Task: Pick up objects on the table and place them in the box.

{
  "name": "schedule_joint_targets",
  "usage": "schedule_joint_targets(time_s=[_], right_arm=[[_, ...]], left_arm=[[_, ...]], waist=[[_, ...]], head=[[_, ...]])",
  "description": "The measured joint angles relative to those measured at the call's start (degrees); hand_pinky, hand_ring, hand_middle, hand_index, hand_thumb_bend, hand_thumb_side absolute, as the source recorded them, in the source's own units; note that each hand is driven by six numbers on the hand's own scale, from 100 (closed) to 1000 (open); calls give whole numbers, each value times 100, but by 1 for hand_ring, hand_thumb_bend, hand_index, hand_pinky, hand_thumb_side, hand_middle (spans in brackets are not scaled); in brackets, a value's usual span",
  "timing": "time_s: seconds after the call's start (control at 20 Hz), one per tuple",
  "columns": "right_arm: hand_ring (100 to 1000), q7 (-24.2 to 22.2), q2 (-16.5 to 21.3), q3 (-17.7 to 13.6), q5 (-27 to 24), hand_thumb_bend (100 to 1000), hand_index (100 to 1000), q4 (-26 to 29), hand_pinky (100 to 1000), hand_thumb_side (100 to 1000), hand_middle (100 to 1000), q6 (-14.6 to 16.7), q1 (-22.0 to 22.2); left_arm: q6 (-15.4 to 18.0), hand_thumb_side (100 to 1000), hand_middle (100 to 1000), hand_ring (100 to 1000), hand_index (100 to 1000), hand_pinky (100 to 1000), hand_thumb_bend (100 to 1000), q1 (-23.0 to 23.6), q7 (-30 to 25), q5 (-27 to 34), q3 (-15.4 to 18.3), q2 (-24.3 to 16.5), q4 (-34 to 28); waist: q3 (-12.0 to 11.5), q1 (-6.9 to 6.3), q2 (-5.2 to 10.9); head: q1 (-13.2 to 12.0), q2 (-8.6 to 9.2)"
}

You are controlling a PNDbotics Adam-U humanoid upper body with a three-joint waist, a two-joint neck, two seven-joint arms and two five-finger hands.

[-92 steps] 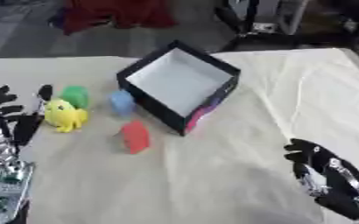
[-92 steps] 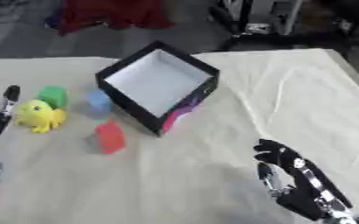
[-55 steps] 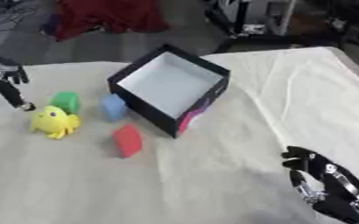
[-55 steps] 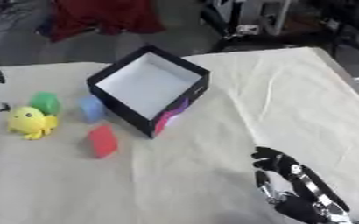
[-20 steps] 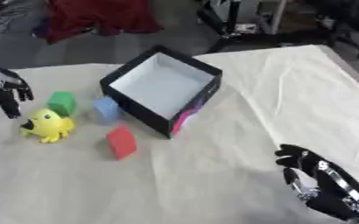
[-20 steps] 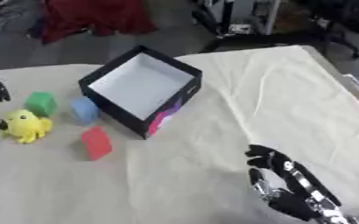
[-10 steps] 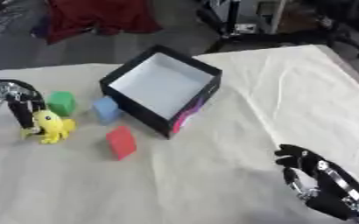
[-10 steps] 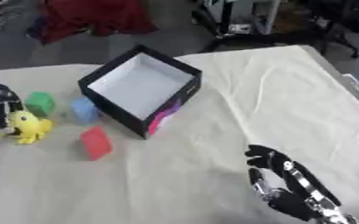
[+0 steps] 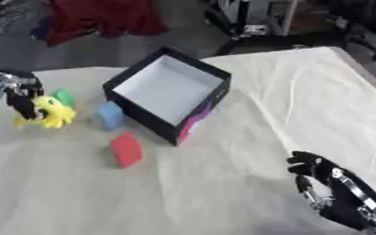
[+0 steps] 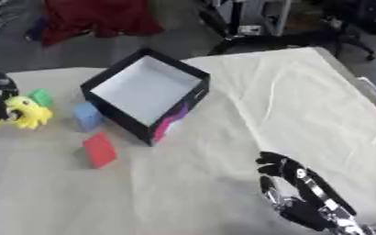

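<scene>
- Right hand (image 9: 335, 195) was seen idle, nearest the camera, well apart from the box (image 9: 168, 92) on its near right side; fingers loosely curled, nothing held.
- Red block (image 9: 126, 149) lay on the cloth (image 9: 247, 137) just on the near left of the box, untouched.
- Blue block (image 9: 108, 115) stood beside the box's left wall, close to it; contact could not be told.
- Yellow toy (image 9: 52, 111) was further left of the box, with a green block (image 9: 62, 97) just behind it.
- Left hand (image 9: 19, 94) was placed at the yellow toy's left side, fingers curled down against it in a closed grasp.
- Step in hand judged: lifting the yellow toy. Fingers should be wrapped round the body, not a limb, and the lift taken straight up so the green block is not knocked.
- The box was open, interior white and empty; it should be approached over the left wall.
- Surface: a cream cloth, wrinkled, mostly right of the box.
- Beyond the box: dark floor, red fabric (image 9: 103, 16), chair bases.
</scene>
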State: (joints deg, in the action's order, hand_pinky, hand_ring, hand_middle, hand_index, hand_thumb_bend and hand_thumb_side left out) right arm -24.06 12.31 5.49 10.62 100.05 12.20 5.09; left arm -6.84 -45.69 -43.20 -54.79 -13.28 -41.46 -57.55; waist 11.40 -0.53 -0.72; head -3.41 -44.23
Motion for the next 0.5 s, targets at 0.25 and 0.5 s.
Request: schedule_joint_targets(time_s=[0.25,0.5], right_arm=[[793,-1,0,2,0,100,911,-26,857,459,806,0,5],[793,-4,0,19,0,100,911,-30,857,455,807,-1,8]], left_arm=[[-102,235,422,449,531,585,233,-449,121,-144,85,53,-604],[-216,260,430,462,539,586,284,-851,217,-399,-73,742,-704]], waist=[[-5,0,25],[30,0,29]], head=[[-5,0],[-70,0]])
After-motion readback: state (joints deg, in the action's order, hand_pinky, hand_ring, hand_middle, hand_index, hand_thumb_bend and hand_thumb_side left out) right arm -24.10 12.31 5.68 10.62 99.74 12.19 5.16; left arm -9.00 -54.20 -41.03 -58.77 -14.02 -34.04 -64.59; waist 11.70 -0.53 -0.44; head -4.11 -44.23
